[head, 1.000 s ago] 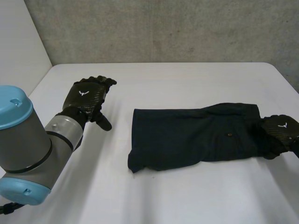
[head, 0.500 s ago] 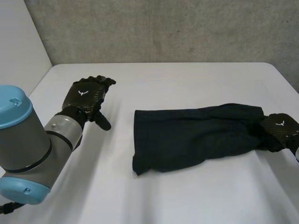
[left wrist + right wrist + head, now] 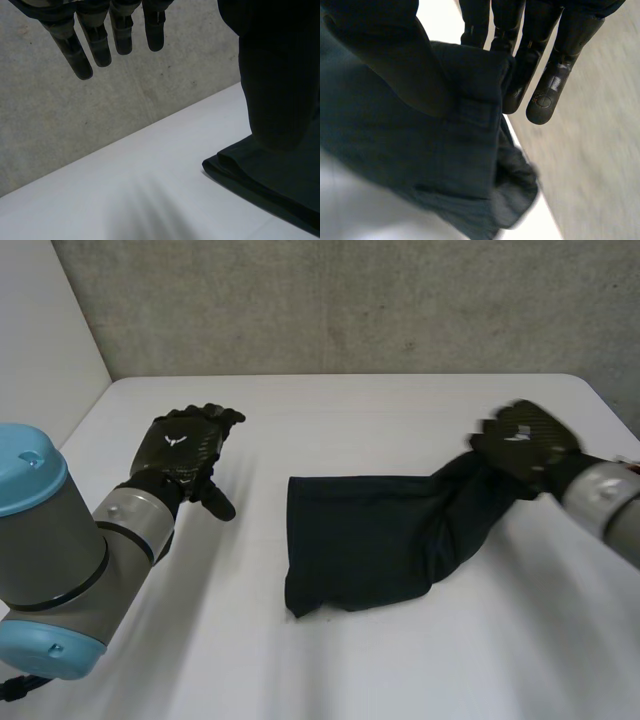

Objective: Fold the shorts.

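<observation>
1. Dark navy shorts (image 3: 370,540): one end lies flat on the white counter (image 3: 350,410). The other end rises off it into the right hand (image 3: 522,443).
2. Right hand: fingers (image 3: 540,95) and thumb pinch the bunched cloth at that raised end, above the counter.
3. Left hand (image 3: 185,450): fingers (image 3: 95,45) straight and spread, holding nothing. The shorts lie well apart from the fingertips, on the thumb side.
4. Concrete wall (image 3: 350,300) stands behind the counter.

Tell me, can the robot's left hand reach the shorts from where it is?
Probably yes. The left hand is open over bare table beside the flat end of the shorts, and nothing lies between them. The right hand pinches the other end, lifted off the table.
</observation>
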### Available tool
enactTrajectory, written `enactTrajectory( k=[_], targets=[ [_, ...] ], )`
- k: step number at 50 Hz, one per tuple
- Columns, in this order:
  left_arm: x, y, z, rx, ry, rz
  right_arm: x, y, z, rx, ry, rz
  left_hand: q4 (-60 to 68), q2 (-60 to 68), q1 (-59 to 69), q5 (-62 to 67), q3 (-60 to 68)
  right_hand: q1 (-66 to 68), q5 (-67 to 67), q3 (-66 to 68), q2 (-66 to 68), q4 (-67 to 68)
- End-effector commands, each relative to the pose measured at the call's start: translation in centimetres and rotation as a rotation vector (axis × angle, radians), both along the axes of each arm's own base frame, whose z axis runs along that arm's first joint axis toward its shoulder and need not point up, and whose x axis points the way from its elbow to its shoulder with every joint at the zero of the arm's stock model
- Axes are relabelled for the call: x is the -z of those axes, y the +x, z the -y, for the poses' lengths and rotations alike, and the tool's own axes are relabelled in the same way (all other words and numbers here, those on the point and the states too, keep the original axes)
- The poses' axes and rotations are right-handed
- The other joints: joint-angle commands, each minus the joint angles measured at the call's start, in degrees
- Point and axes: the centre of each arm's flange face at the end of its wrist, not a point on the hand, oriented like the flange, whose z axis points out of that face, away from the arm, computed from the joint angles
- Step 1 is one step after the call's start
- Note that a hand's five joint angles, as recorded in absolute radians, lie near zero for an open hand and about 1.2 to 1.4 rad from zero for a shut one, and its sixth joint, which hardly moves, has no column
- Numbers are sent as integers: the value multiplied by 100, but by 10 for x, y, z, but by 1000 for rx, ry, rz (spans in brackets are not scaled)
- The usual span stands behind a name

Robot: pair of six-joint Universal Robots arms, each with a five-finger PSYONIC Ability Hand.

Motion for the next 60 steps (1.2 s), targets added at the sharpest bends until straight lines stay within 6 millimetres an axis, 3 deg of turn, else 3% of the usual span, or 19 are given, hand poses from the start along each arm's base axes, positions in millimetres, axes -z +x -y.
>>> enactTrajectory(
  k=[1,4,9,13,14,17,19,21,22,24,26,29,32,36,40,43,45,53,60],
  targets=[
    [-2,0,0,-2,-6,-3,-1,110,-81,-419,-70,-106,-72,-66,-100,-102,-128,2690,1546,1200,1261,1188],
    [-3,0,0,-5,-8,-3,18,138,-108,-536,-55,-127,-89,-83,-117,-119,-145,2690,1546,1200,1261,1188],
    [-4,0,0,-5,-12,-5,48,157,-123,-604,9,-145,-105,-100,-133,-136,-161,2690,1546,1200,1261,1188],
    [-8,0,3,-6,-24,-11,49,160,-121,-584,31,-133,-122,-116,-150,-153,-178,-879,-2023,-2368,-2307,-2381],
    [-9,0,3,-6,-27,-12,45,160,-119,-563,66,-99,-106,-100,-134,-136,-162,-1886,-3030,-3376,-3315,-3388],
    [-16,-2,7,-8,-48,-22,37,158,-112,-508,138,-19,-89,-83,-117,-119,-145,-2885,-4029,-4375,-4314,-4387],
    [-23,-4,12,-9,-68,-32,16,154,-102,-429,213,99,-55,-49,-83,-86,-111,-4047,-5191,-5536,-5475,-5549],
    [-27,-6,14,-8,-81,-38,-1,149,-96,-375,264,194,-38,-32,-66,-69,-94,-4310,-5454,-5800,-5739,-5812],
    [-28,-7,15,-6,-85,-40,-19,142,-88,-319,302,290,-38,-32,-66,-69,-94,-4310,-5454,-5800,-5739,-5812],
    [-31,-13,19,4,-93,-49,-33,134,-79,-263,340,378,-21,-15,-49,-52,-77,-4310,-5454,-5800,-5739,-5812],
    [-32,-17,21,11,-93,-62,-40,119,-55,-159,389,488,-21,-15,-49,-52,-77,-4310,-5454,-5800,-5739,-5812],
    [-33,-32,22,45,-87,-104,-43,108,-38,-76,426,564,-5,1,-32,-35,-60,-4310,-5454,-5800,-5739,-5812],
    [-17,-50,23,83,-34,-122,-33,96,-21,30,449,593,63,68,35,32,7,-4310,-5454,-5800,-5739,-5812],
    [18,-73,16,137,76,-67,-5,91,-11,134,510,554,113,119,85,82,57,-4310,-5454,-5800,-5739,-5812],
    [55,-82,15,137,192,8,31,91,-5,177,602,496,281,287,253,250,225,-4310,-5454,-5800,-5739,-5812],
    [75,-78,10,98,286,82,56,93,-5,190,660,453,315,321,287,284,259,-4310,-5454,-5800,-5739,-5812],
    [79,-73,9,66,310,113,69,94,-6,192,680,415,298,304,270,268,242,-4310,-5454,-5800,-5739,-5812],
    [86,-60,-4,1,364,195,88,93,-11,169,650,294,281,287,253,251,226,-4310,-5454,-5800,-5739,-5812],
    [71,-60,-11,28,322,216,83,91,-12,159,605,259,281,287,253,251,226,-4310,-5454,-5800,-5739,-5812]
  ],
)
